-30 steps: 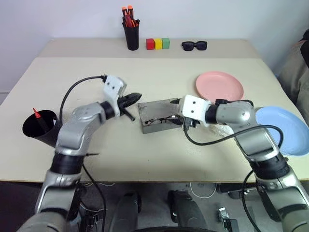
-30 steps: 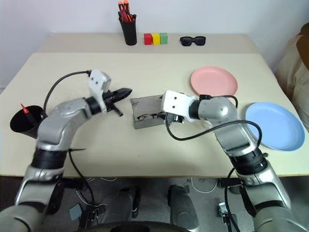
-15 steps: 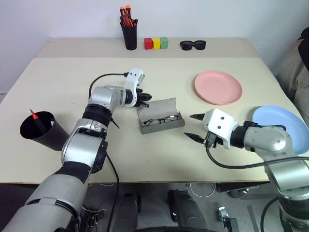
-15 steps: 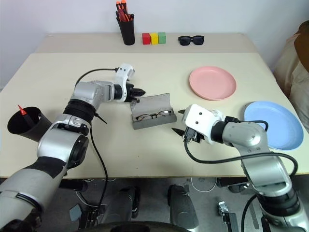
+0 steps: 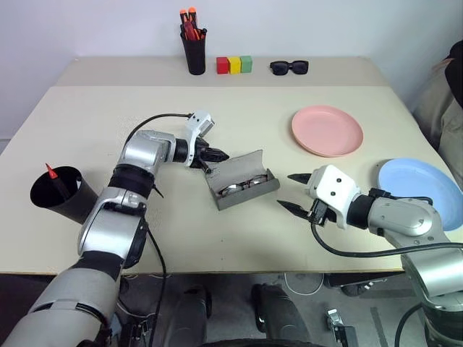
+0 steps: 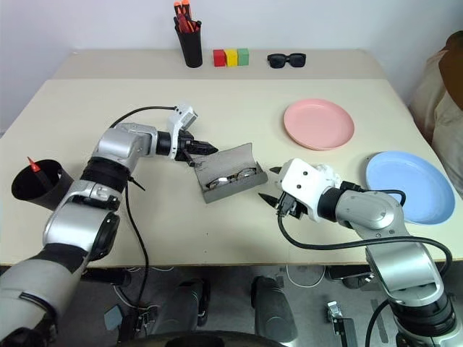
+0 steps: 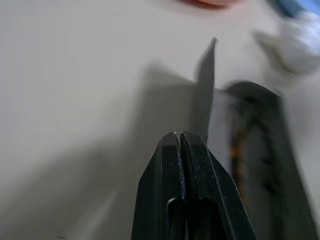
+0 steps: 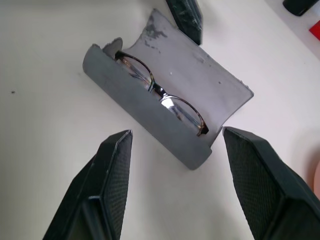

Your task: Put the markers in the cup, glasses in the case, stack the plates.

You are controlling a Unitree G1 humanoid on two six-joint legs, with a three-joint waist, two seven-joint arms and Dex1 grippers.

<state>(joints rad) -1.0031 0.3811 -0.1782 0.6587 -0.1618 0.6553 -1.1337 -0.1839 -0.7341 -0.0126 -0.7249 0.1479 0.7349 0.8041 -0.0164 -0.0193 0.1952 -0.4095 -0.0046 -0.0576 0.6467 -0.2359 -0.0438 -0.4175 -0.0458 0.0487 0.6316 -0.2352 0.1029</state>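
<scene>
Black cup (image 5: 58, 194) with red marker (image 5: 54, 176) at table's (image 5: 108, 116) left edge. Left gripper (image 5: 219, 154), fingers pressed together, empty, tip at open grey case's (image 5: 242, 181) lid. Glasses (image 8: 162, 95) lie inside case, mid-table. Right gripper (image 5: 294, 191) half open, empty, just beside case. Pink plate (image 5: 328, 131) and blue plate (image 5: 423, 191) apart near right edge.

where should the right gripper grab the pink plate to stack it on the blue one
Grip the pink plate by its rim, probably the edge nearest the right gripper. It lies flat on the table, shallow and round, so only the thin raised rim offers a hold: one finger over the lip, one slid under it, coming in low from the robot's side. The blue plate lies just to its right.
</scene>
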